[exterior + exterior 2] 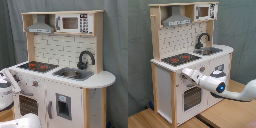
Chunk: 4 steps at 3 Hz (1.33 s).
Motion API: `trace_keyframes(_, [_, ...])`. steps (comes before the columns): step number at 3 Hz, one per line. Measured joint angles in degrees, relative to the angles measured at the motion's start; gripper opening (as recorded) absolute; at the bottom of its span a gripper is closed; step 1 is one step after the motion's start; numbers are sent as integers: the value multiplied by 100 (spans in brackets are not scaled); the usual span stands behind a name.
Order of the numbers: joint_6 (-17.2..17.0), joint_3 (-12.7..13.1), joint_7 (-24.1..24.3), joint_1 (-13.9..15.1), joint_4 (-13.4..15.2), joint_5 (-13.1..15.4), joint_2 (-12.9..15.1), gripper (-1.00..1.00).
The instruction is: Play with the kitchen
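The kitchen (65, 50) is a tall white and light-wood toy with a black-red stovetop (37, 65), a black faucet (85, 59) over the sink (74, 74), a grey hood (40, 27) and a small microwave (75, 23). In the second exterior view the kitchen (165, 75) stands on a wooden floor. My gripper (184, 73) reaches in from the second exterior view's lower right. Its tip is at the front panel just below the stovetop (180, 58), above the oven door (190, 97). In the first exterior view only part of my white arm (5, 92) shows at the left edge.
A grey-green curtain (117, 50) hangs behind the kitchen. Wooden boards (158, 117) lie beneath it. My white arm (235, 92) crosses the space in front of the cabinet door. A white rounded shape (25, 121) sits at the first exterior view's bottom edge.
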<state>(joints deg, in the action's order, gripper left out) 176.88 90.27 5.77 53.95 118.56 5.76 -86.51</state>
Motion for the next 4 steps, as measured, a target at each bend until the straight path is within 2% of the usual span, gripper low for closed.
trace_keyframes(4, [-157,11,-2602,-18,-47,1,30,-100])
